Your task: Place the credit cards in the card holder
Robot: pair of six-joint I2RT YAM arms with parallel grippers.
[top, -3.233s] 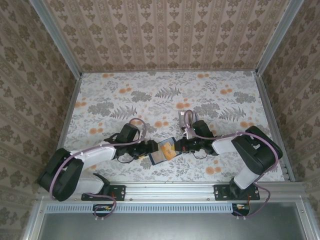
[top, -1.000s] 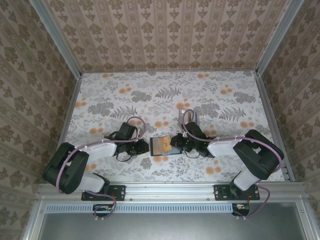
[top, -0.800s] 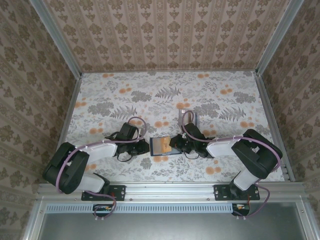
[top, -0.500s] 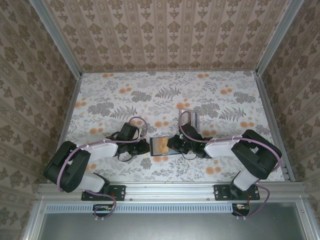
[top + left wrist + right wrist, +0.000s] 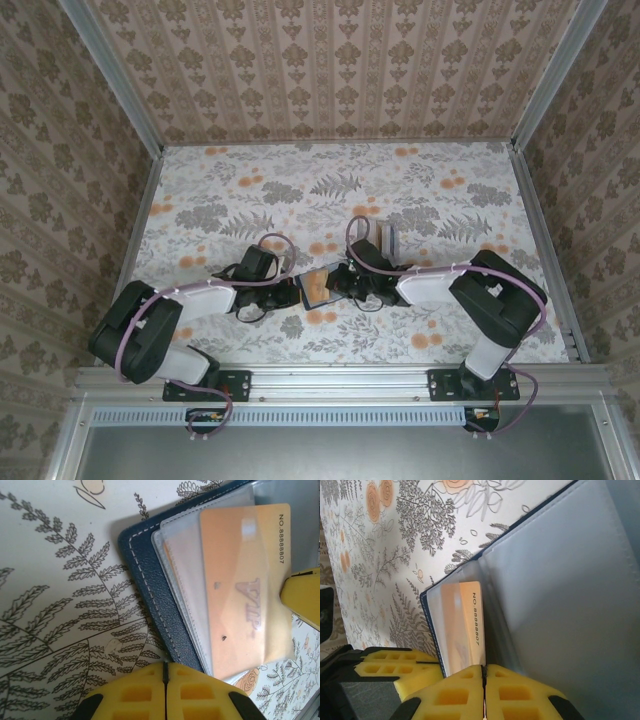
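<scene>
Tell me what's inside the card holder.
An orange VIP card sits in a clear sleeve of the open card holder. Any cards in the sleeves beneath it are covered, so I cannot tell whether more are inside.

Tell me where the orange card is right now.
The orange card lies among the clear sleeves of the open navy card holder, near the front centre of the table in the top view, between the left gripper and right gripper.
</scene>
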